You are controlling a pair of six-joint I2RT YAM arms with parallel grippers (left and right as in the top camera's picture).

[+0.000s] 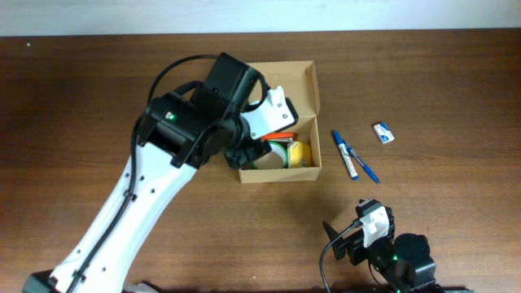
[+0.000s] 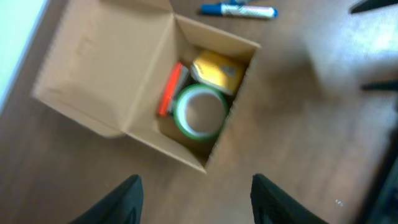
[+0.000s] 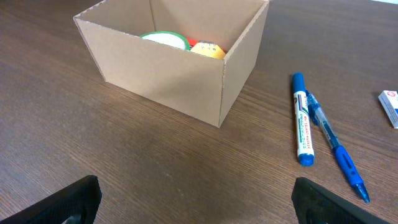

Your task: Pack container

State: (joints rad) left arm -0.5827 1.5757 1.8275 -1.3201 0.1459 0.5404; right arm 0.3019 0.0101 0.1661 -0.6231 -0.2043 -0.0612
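The brown cardboard container (image 1: 310, 89) stands open at the table's middle, lid flap folded back. Inside lie a green tape roll (image 2: 200, 112), a yellow object (image 2: 217, 70) and an orange stapler (image 2: 168, 92). It also shows in the right wrist view (image 3: 180, 78) and the left wrist view (image 2: 93, 68). My left gripper (image 2: 196, 202) is open and empty, hovering above the box's near-left side. My right gripper (image 3: 196, 202) is open and empty, low over the table near the front edge, right of the box. A blue marker (image 1: 344, 153) and a blue pen (image 1: 366, 168) lie right of the box.
A small white and blue eraser (image 1: 383, 133) lies right of the pens; it also shows in the right wrist view (image 3: 389, 107). The left arm (image 1: 163, 171) reaches diagonally from the front left over the box. The right arm's base (image 1: 391, 252) sits at the front edge.
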